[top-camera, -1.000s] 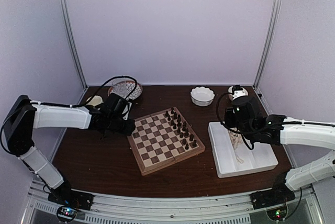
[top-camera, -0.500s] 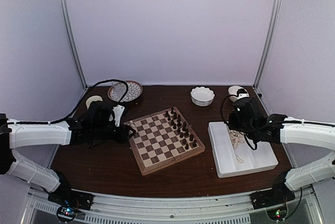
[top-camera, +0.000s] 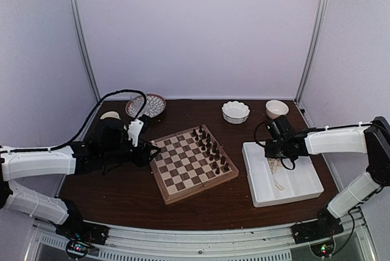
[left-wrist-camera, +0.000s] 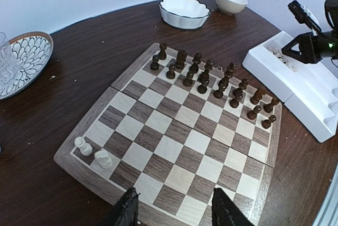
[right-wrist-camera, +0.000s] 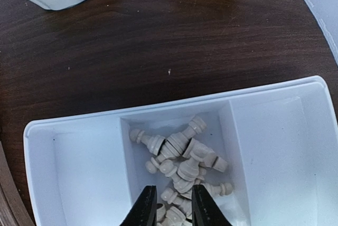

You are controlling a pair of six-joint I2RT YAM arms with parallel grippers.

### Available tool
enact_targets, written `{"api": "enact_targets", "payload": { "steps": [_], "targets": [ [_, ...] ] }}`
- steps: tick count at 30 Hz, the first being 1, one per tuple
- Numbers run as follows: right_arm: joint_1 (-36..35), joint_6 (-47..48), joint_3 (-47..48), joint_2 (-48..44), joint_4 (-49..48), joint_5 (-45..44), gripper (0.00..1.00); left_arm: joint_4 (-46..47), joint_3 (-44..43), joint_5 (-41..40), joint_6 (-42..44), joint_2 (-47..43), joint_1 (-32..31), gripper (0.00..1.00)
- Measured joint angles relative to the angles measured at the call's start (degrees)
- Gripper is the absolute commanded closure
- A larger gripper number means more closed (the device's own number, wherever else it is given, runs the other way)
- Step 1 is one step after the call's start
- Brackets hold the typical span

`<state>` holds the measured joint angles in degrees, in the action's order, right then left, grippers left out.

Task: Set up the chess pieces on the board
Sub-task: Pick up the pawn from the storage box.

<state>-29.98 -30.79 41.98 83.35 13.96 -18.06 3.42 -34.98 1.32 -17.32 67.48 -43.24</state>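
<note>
The board [top-camera: 192, 164] lies mid-table with dark brown pieces [left-wrist-camera: 211, 78] in two rows on its right side. Two cream-white chess pieces [left-wrist-camera: 82, 146] stand side by side on its back left corner. My left gripper [left-wrist-camera: 177, 213] hovers over the board's left edge, open, with nothing between its fingers. Several more chess pieces [right-wrist-camera: 182, 154] lie heaped in the middle compartment of the white tray [right-wrist-camera: 79, 173]. My right gripper [right-wrist-camera: 174, 207] reaches down into that heap with its jaws close around one piece. Whether they clamp it is unclear.
A scalloped white bowl [top-camera: 235, 111] and a small cream bowl [top-camera: 276, 108] stand at the back. A patterned plate [top-camera: 149, 105] with a glass [left-wrist-camera: 5, 62] beside it sits at the back left. The tray [top-camera: 268, 200] lies right of the board.
My left arm has raised its gripper a little, keeping it at the board's left edge. My right arm has straightened, its gripper still over the tray's heap.
</note>
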Motion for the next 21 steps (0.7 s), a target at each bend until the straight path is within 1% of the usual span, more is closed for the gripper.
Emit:
{"api": "enact_targets", "payload": {
  "steps": [6,11,21],
  "targets": [
    [1.4,-1.1,3.5,4.7,-0.4,1.6,0.75,0.0,0.0,0.0,0.1,-0.6,0.0,0.51],
    [3.8,-2.5,3.5,5.2,-0.6,2.8,0.72,0.0,0.0,0.2,0.1,-0.6,-0.3,0.51],
    [7.2,-4.5,3.0,5.7,-3.4,6.6,0.69,0.0,0.0,0.5,0.1,-0.5,-0.7,0.51]
  ]
}}
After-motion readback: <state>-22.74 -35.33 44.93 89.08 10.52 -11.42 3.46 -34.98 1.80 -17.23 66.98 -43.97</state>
